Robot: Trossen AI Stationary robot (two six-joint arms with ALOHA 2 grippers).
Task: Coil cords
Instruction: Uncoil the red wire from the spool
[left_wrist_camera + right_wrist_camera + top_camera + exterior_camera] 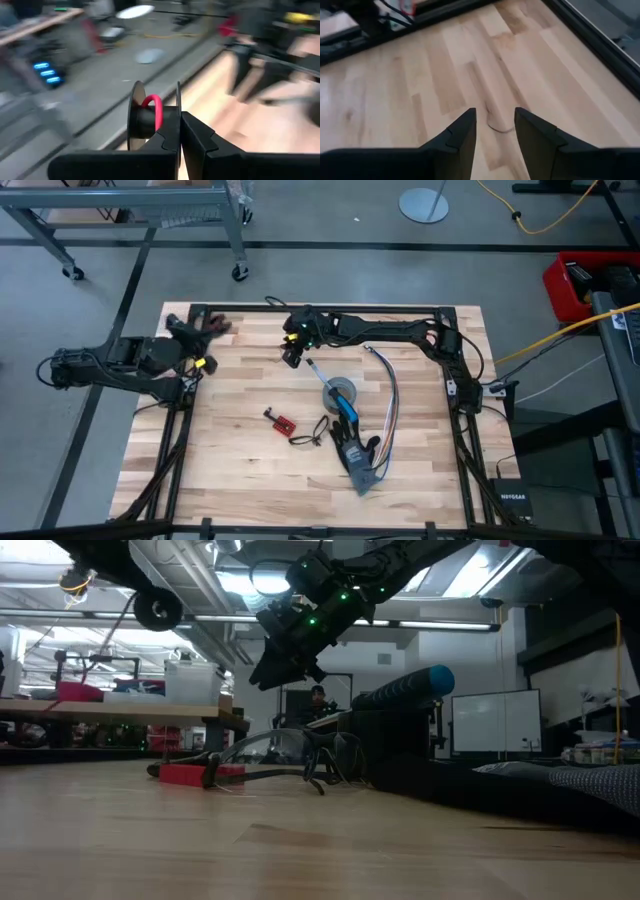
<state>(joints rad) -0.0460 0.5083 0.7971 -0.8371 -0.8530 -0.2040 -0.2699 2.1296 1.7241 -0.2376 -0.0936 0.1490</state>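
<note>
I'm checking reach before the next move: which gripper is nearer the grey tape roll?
Right. The right gripper hovers just beyond the tape roll, toward the table's far edge. The left gripper is off by the far left corner.

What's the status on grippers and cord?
Left gripper shut on black spool's rim, far-left corner. Right gripper open, empty, above bare table. Nothing blocking.

Grey floor [320,220]; ceiling lights [270,578]
</note>
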